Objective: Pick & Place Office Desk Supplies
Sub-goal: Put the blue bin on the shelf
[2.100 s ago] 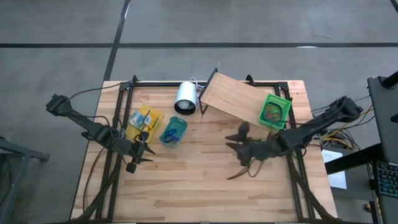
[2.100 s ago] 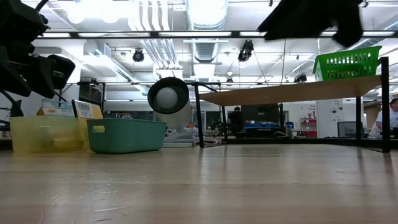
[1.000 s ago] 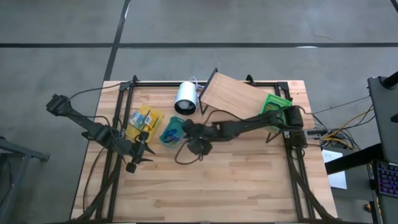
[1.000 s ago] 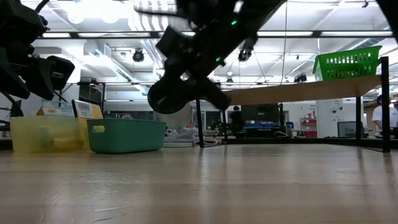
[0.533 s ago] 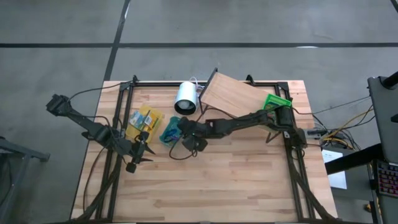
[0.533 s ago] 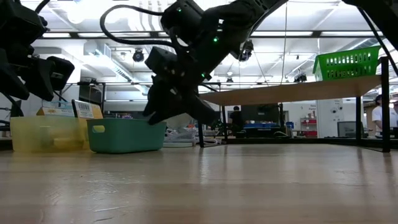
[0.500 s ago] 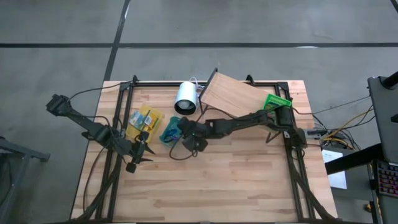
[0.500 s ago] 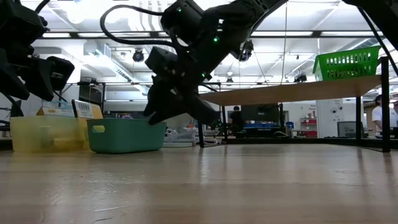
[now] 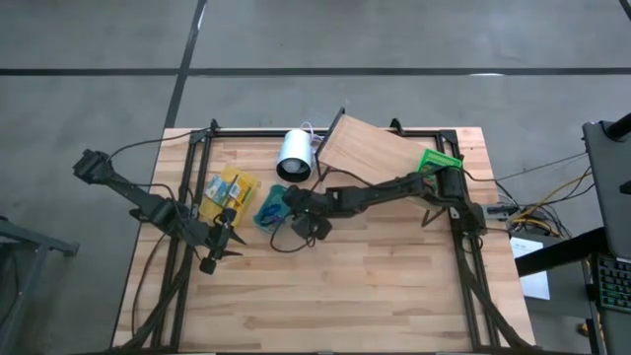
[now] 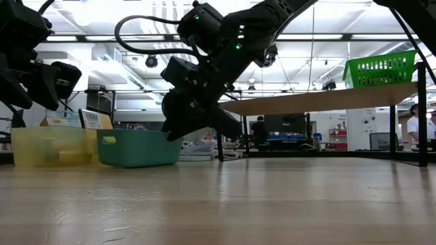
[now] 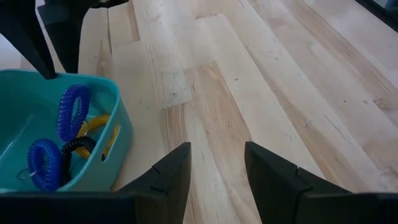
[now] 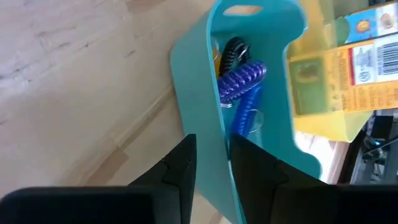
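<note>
I'm straddling the near wall of the teal bin (image 12: 205, 124) with my right gripper (image 12: 211, 163), fingers narrowly apart astride it, coiled bands (image 12: 245, 84) sitting inside, moving it undone, while my left gripper (image 11: 217, 165) is hovering open nearby.

Robotics lab or workshop, open industrial hall. Exposed ceiling ducts (image 10: 218, 51), strip lights, hanging cables. Wooden bench table (image 9: 394, 286) on black metal frame over grey concrete floor (image 9: 394, 39). Desks with monitors (image 10: 289, 139) far behind; person (image 10: 414, 129) at 3 o'clock edge.

Right hand (image 12: 211, 158) fingers slightly apart; left hand (image 11: 216, 163) fingers parted.
</note>
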Tool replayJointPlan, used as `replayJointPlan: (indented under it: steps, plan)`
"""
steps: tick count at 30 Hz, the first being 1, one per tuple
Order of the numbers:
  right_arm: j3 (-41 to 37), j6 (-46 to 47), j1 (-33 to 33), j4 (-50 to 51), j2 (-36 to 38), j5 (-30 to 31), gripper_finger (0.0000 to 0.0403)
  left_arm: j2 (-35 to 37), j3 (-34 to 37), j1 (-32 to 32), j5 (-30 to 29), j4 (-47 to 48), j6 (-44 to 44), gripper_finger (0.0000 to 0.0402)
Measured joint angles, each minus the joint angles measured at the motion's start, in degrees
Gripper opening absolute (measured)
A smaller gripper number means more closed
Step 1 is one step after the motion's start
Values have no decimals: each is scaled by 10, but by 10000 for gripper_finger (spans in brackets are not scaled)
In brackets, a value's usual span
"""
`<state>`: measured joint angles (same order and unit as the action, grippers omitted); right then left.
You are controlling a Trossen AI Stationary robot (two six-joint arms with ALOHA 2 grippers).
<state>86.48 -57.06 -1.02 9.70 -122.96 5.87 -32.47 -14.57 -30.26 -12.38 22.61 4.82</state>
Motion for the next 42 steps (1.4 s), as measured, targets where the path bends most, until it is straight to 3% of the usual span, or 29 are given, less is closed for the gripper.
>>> replayJointPlan:
  steps: [12, 31, 36, 42]
  plan:
    - [-1, -14, -5, 6, 0, -5, 39, 0, 0, 0, 0, 0, 0, 152]
    - [-2, -16, -4, 19, 8, 2, 10, 0, 0, 0, 0, 0, 0, 152]
    - [1, -1, 2, 71, 16, 2, 9, 0, 0, 0, 0, 0, 0, 152]
    - [39, 69, 20, 206, 20, 1, 9, 0, 0, 0, 0, 0, 0, 152]
